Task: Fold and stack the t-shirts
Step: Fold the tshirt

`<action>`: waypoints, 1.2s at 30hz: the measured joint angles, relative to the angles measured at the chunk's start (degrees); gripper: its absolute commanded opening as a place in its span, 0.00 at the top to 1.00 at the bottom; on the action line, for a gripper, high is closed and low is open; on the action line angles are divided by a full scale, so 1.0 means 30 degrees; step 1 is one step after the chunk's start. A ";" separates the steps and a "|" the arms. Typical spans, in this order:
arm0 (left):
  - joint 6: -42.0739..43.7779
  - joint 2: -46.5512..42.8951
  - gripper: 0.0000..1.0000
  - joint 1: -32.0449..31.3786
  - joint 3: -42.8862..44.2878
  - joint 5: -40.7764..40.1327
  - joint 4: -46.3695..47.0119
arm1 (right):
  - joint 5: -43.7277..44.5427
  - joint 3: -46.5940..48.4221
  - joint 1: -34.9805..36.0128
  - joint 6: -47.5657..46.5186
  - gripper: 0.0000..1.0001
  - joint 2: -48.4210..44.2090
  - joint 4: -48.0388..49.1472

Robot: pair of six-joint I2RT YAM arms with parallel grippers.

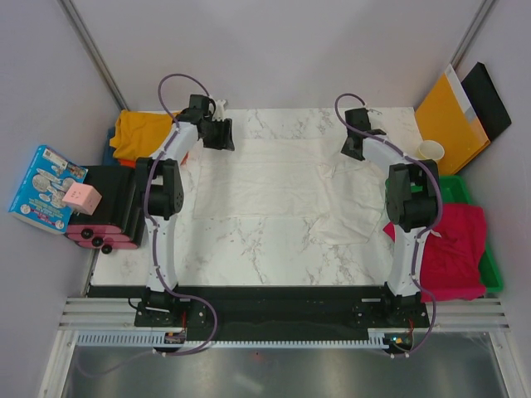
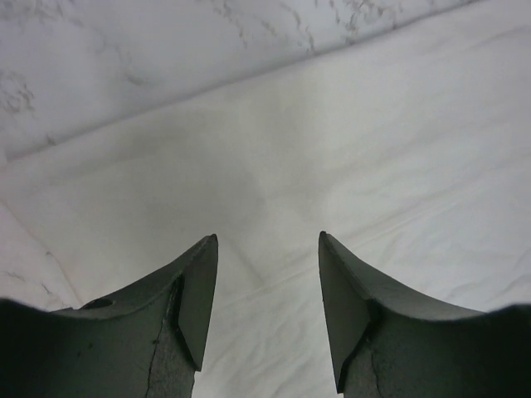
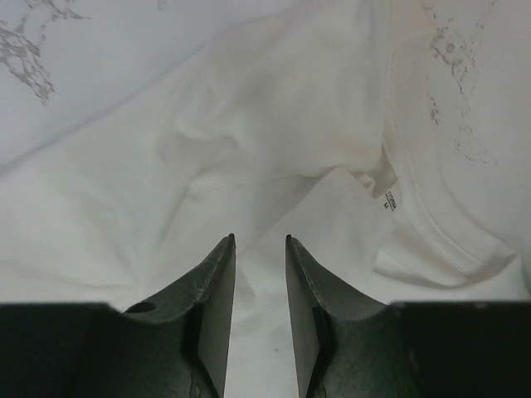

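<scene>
My left gripper (image 2: 267,239) hangs open over the far left corner of the plain white cloth t-shirt (image 1: 265,186); right gripper (image 3: 259,240), narrowly parted and empty, by its collar (image 3: 415,211), shirt lying crosswise on the marble table (image 1: 249,257)

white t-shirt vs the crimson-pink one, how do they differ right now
The white t-shirt lies spread flat on the marble table; the crimson-pink t-shirt sits bunched over the green tray. The white t-shirt covers far more area than the crimson-pink t-shirt. Both are plain cloth.
</scene>
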 measured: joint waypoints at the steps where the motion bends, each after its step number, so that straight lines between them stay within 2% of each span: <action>1: -0.0036 0.0211 0.41 -0.0087 0.0678 0.0007 -0.0080 | -0.0015 0.0364 0.0000 0.0007 0.67 0.0022 -0.0066; 7: -0.0058 0.0466 0.41 -0.0758 0.1399 0.0036 -0.0474 | -0.0080 0.2761 -0.0007 -0.0066 0.79 0.0823 -0.0342; 10: -0.0058 0.0619 0.41 -0.0940 0.1275 0.0087 -0.0903 | -0.0095 0.3249 -0.0007 -0.0073 0.89 0.1377 -0.0372; 11: -0.0066 0.0648 0.41 -0.0947 0.1231 0.0146 -0.1100 | -0.0124 0.3235 -0.0007 -0.0058 0.97 0.1523 -0.0510; 12: -0.0058 0.0707 0.41 -0.0940 0.1231 0.0182 -0.1224 | -0.0131 0.3198 -0.0007 -0.0029 1.00 0.1676 -0.0619; 28: -0.0044 0.1260 0.41 -0.0867 0.1231 0.0211 -0.2084 | -0.0131 0.1180 -0.0007 -0.0087 1.00 0.1770 -0.0933; 36: -0.0036 0.1282 0.41 -0.0867 0.1231 0.0211 -0.2084 | -0.0131 -0.0670 0.0087 -0.0073 1.00 0.0306 -0.0634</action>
